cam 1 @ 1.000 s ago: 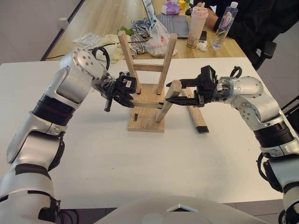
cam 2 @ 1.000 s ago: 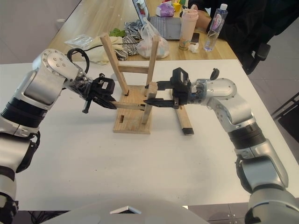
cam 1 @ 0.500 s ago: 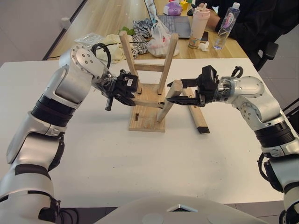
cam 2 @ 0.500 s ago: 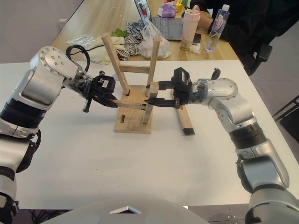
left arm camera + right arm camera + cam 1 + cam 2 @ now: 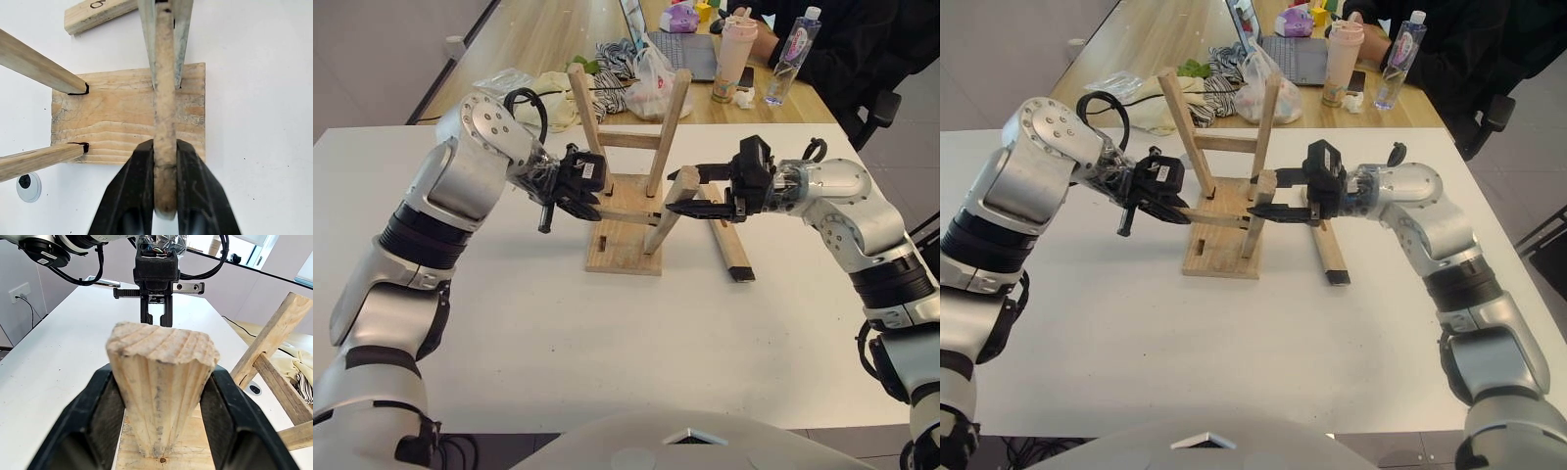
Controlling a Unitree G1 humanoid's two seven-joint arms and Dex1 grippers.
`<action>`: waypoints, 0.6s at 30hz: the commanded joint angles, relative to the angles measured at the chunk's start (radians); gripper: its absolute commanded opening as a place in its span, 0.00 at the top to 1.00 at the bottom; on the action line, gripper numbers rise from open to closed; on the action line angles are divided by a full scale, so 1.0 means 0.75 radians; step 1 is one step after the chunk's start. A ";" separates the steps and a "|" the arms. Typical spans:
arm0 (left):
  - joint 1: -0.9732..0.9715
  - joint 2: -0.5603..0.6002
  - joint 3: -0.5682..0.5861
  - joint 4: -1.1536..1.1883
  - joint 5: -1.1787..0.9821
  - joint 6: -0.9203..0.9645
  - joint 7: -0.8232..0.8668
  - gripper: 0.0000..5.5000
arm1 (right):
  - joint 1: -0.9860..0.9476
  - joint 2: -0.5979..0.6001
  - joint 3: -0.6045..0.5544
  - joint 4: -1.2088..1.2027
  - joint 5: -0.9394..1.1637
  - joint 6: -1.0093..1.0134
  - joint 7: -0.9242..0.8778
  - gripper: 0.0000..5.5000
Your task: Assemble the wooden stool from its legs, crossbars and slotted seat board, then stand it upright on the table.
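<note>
Left gripper (image 5: 594, 204) is clamped on one end of a thin pale wooden crossbar (image 5: 626, 216), holding it roughly level well above the flat rectangular slotted wooden seat board (image 5: 622, 259) from the board's left side. Right gripper (image 5: 680, 189), on the board's right side, is closed around the top end of a chunky pale wooden leg (image 5: 666, 211), which leans with its foot down by the board's near right corner. The crossbar's free end meets the side of this leg; whether it sits in a hole I cannot tell. At the board's far edge two slanted wooden legs (image 5: 585, 117) stand in their slots, joined by an upper wooden rail (image 5: 628, 141).

By my reading the job is about halfway, and the step in hand is mating crossbar to leg for the second pair. The next move likely calls for pressing the two together along the bar's line while keeping the leg's foot at its slot. After that comes the last loose wooden leg (image 5: 729, 245), lying flat on the white table (image 5: 558, 343) just right of the board.

Beyond the board's far edge, a second wooden table carries plastic bags (image 5: 641, 78), a laptop (image 5: 680, 49), a pink tumbler (image 5: 726, 59) and a clear water bottle (image 5: 783, 59), all well apart from the work. The nearer standing leg passes close by the left gripper, so it may have little room to swing.
</note>
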State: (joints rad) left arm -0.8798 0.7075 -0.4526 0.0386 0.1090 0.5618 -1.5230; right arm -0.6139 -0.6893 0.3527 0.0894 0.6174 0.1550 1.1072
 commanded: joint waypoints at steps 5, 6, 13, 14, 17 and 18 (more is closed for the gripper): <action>-0.049 -0.374 0.050 0.052 -0.203 -0.210 0.106 0.93 | 0.158 0.039 0.286 0.060 -0.338 0.119 0.014 0.63; -0.075 -0.390 0.076 0.056 -0.221 -0.214 0.109 0.93 | 0.161 0.037 0.285 0.057 -0.336 0.119 0.015 0.63; -0.058 -0.446 0.024 0.163 -0.150 -0.429 0.109 0.93 | 0.159 0.041 0.297 0.051 -0.321 0.113 0.023 0.63; -0.061 -0.453 0.017 0.197 -0.132 -0.477 0.117 0.93 | 0.159 0.046 0.298 0.051 -0.316 0.107 0.026 0.63; -0.067 -0.475 0.005 0.328 -0.087 -0.608 0.140 0.93 | 0.151 0.070 0.290 0.051 -0.283 0.102 0.041 0.63; -0.065 -0.486 0.002 0.384 -0.072 -0.661 0.151 0.93 | 0.149 0.084 0.281 0.051 -0.258 0.103 0.051 0.63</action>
State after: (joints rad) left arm -0.8731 0.6075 -0.3916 0.2894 0.1082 0.2498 -1.5143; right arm -0.6142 -0.7177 0.3523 0.1080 0.6224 0.1549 1.1002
